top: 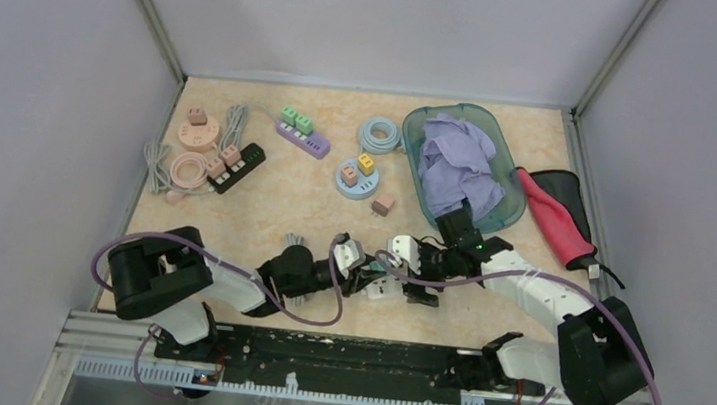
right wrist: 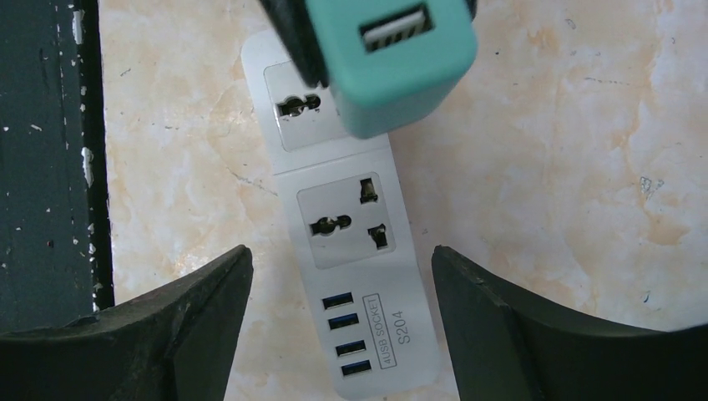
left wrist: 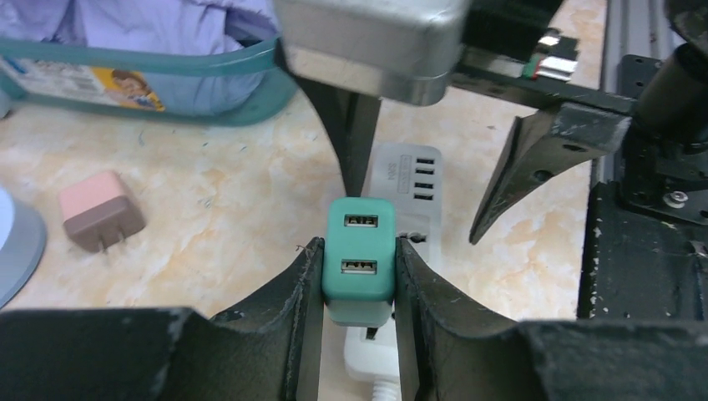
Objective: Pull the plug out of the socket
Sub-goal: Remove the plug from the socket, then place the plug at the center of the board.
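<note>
Gripping teal plug (left wrist: 359, 271) squarely between left end effector (left wrist: 360, 247) fingers, over white socket strip (right wrist: 355, 221); holding right end effector (right wrist: 342, 255) wide open astride that strip, empty.

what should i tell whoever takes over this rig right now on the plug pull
Left gripper: shut on the teal USB charger plug, one finger on each side.
Right gripper: open, fingers either side of the white power strip at its USB end, not touching it.
Things: the strip lies flat on the table between the arms, with the plug over its end socket.
Done: the plug is gripped and out of the socket.
Left: Probably set the plug down on the table.
</note>
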`<state>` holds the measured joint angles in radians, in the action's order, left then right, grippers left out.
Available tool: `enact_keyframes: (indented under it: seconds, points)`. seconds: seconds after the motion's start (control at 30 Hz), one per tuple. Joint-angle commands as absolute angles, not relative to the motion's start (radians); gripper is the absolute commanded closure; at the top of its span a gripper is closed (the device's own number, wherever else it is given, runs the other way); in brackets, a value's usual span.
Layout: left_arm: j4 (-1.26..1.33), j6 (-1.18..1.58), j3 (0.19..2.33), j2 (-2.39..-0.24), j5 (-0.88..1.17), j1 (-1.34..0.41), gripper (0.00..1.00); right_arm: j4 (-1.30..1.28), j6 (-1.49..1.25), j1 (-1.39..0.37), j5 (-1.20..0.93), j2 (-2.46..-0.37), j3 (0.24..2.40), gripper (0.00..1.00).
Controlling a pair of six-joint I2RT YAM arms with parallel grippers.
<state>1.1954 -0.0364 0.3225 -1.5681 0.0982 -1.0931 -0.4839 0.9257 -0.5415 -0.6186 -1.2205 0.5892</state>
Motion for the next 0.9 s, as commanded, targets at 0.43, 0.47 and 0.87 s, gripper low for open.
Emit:
enact_keyframes:
  seconds: [0.43,0.47,0.87]
  points:
    - [0.867,0.349,0.383,-1.432,0.224,-0.733,0.99,-0.522,0.920,-0.495,-0.598,-1.094,0.646,0.19]
    - [0.858,0.365,0.397,-1.446,0.234,-0.714,0.99,-0.523,0.922,-0.492,-0.598,-1.091,0.646,0.19]
    - [0.726,0.608,0.621,-1.727,0.344,-0.542,0.90,-0.520,0.932,-0.480,-0.591,-1.079,0.637,0.19]
